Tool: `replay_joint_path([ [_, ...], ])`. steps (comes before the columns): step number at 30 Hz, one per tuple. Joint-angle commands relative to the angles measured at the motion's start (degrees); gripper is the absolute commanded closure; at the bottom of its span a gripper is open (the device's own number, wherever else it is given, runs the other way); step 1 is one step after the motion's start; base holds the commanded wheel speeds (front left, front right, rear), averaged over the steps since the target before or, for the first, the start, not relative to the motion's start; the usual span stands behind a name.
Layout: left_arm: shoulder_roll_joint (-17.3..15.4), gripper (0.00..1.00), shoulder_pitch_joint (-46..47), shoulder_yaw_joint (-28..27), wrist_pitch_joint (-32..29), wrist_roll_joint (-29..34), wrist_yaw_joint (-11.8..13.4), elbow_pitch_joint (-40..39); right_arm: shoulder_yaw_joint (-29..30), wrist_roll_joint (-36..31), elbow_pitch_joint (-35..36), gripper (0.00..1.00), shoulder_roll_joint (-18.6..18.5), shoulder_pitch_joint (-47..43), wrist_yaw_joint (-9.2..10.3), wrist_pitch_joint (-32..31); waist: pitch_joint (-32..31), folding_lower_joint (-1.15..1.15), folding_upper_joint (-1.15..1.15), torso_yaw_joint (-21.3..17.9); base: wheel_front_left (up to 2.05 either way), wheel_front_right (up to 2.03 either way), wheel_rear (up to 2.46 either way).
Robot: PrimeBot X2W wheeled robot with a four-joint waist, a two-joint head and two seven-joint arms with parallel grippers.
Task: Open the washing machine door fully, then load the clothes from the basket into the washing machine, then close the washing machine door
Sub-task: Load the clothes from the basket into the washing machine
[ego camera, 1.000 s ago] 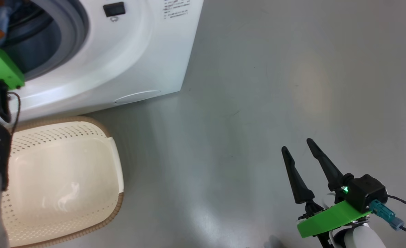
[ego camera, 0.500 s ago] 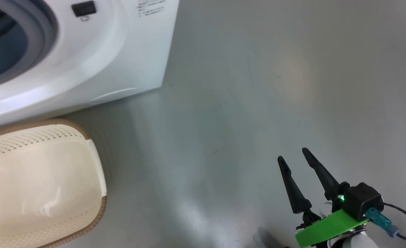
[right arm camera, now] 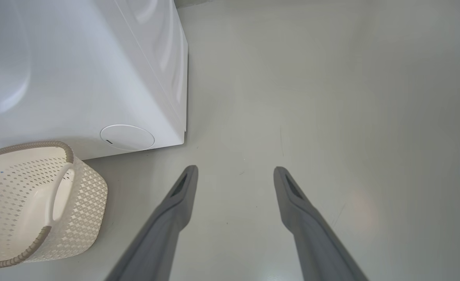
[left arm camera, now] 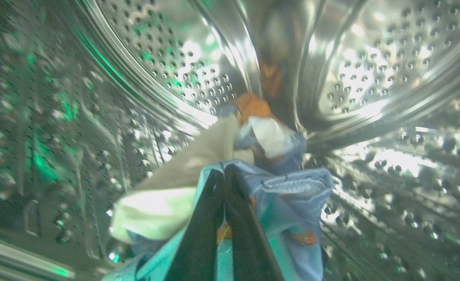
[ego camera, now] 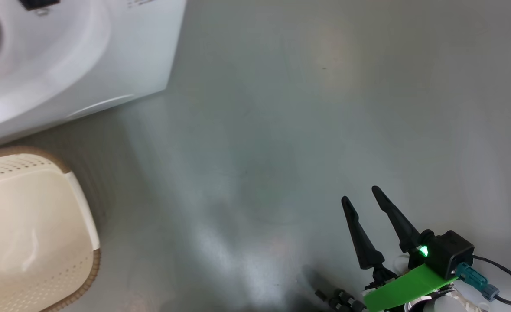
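Observation:
In the left wrist view my left gripper [left arm camera: 225, 175] is deep inside the steel drum [left arm camera: 155, 58] of the washing machine [ego camera: 86, 65], shut on the clothes [left arm camera: 288, 195]: light-blue fabric with orange print bunched with a cream piece [left arm camera: 167, 195]. The cream basket [ego camera: 25, 234] stands on the floor in front of the machine at the head view's lower left, and its inside shows bare. My right gripper [ego camera: 360, 194] hovers open over the floor at the lower right, well away from both, with nothing between its fingers. The washing machine door is out of view.
The small round white flap [right arm camera: 127, 137] sits low on the machine's front, just above the basket [right arm camera: 31, 203]. Grey floor [ego camera: 303, 108] stretches to the right of the machine. A dark cable [ego camera: 498, 277] trails from my right wrist.
The head camera has swung right, so the machine and basket slide toward the left edge and my left arm leaves the picture. My right gripper stays open, roughly where it was.

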State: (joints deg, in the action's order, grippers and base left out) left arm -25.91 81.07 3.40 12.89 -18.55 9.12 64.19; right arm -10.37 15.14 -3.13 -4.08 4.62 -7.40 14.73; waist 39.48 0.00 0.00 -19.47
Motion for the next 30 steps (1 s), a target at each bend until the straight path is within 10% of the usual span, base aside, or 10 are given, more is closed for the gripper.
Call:
replay_joint_path([
  [1, -2.51, 1.0, 1.47, 0.53, -1.43, 0.43, -1.08, 0.38, -1.32, 0.81, 0.78, 0.0, -0.52, -1.55, -0.09, 0.27, 0.71, 0.0, 0.0, -1.15, 0.0, 0.0, 0.0],
  [5, -2.4, 1.0, 2.85, 1.57, -1.98, 0.78, -1.98, 3.21, -1.6, 0.99, 0.2, 0.0, -0.26, -1.66, -0.09, 0.27, -0.16, 0.0, 0.0, -1.55, 0.0, 0.0, 0.0],
  [7, -1.96, 0.44, 3.23, 1.69, -2.45, 0.54, -2.12, 4.62, -1.63, 1.1, -0.02, 0.0, -0.15, -1.61, -0.09, 0.27, -0.71, 0.0, 0.0, -1.43, 0.0, 0.0, 0.0],
  [8, -1.77, 0.0, 3.39, 1.68, -2.21, 0.4, -2.05, 5.01, -1.63, 1.14, -0.07, 0.0, -0.08, -1.56, -0.09, 0.27, -1.01, 0.0, 0.0, -1.25, 0.0, 0.0, 0.0],
  [30, 9.79, 0.0, -7.95, -0.54, 2.06, -4.24, -0.2, 6.65, 0.14, 1.08, -2.69, 0.0, -1.19, 0.88, -0.09, 0.27, -13.87, 0.0, 0.0, 10.53, 0.0, 0.0, 0.0],
])
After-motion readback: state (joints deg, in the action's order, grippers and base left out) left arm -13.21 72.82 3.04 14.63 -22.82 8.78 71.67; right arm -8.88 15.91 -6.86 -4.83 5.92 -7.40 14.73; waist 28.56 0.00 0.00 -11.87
